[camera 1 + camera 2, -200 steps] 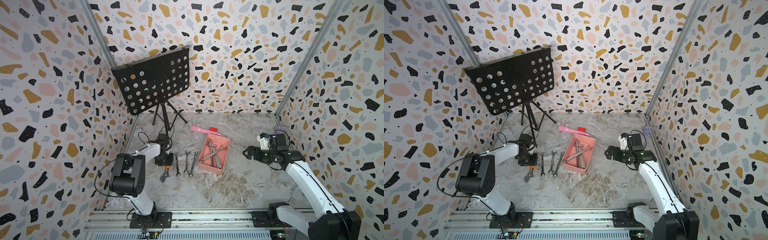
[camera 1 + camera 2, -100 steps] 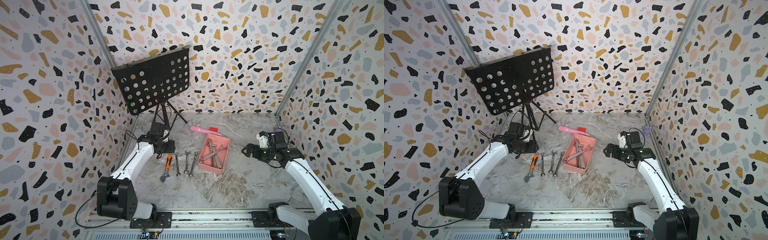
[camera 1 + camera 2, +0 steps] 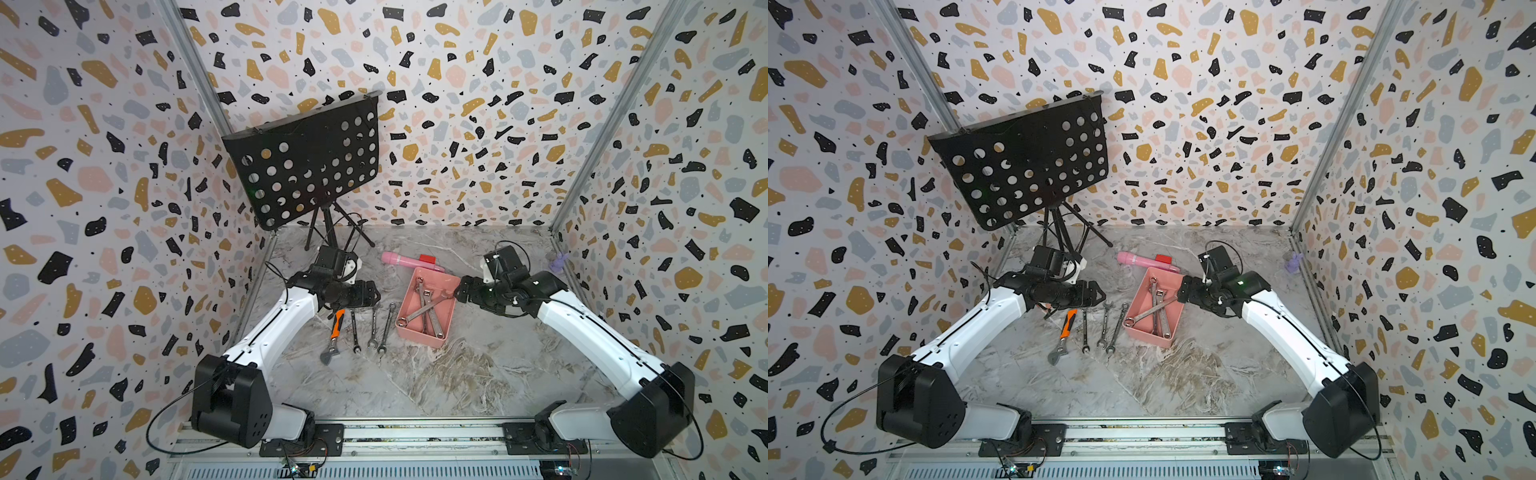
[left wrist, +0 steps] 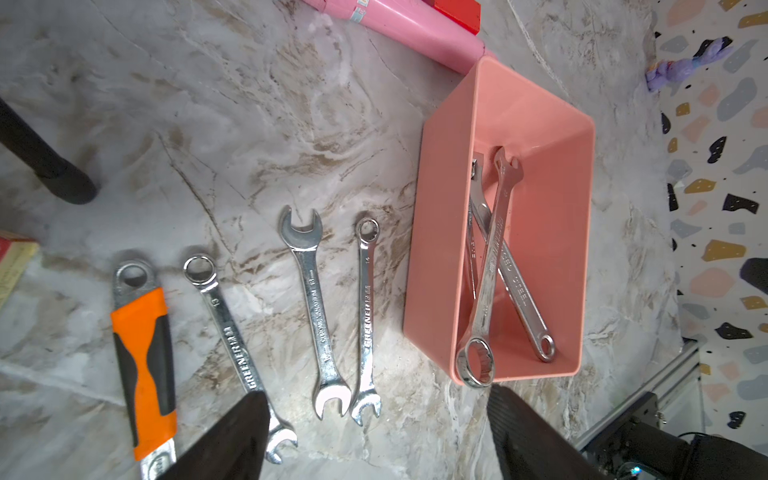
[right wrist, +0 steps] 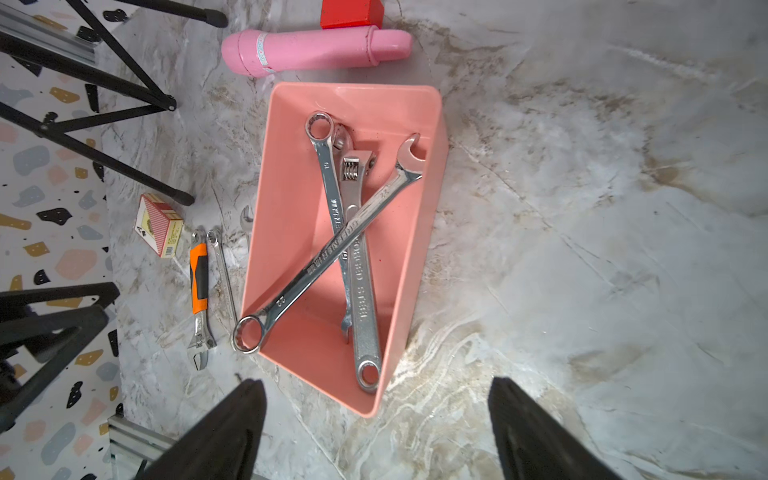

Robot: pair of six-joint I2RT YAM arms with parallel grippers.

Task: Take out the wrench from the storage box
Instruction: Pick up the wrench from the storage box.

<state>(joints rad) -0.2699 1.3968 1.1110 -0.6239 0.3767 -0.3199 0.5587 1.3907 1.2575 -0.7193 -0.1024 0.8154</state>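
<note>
Wrenches [image 5: 332, 253] cross in storage box [image 5: 286, 166]; left gripper [image 4: 374, 395], right gripper [image 5: 376, 381] spread empty.
Lifting one may snag others, tip box.

Shiny polished-metal wrenches [image 5: 332, 253], smooth salmon-pink plastic storage box [image 5: 291, 187], glossy marble-patterned tabletop [image 5: 582, 208]

High front pair; wrists apparently downward
</note>
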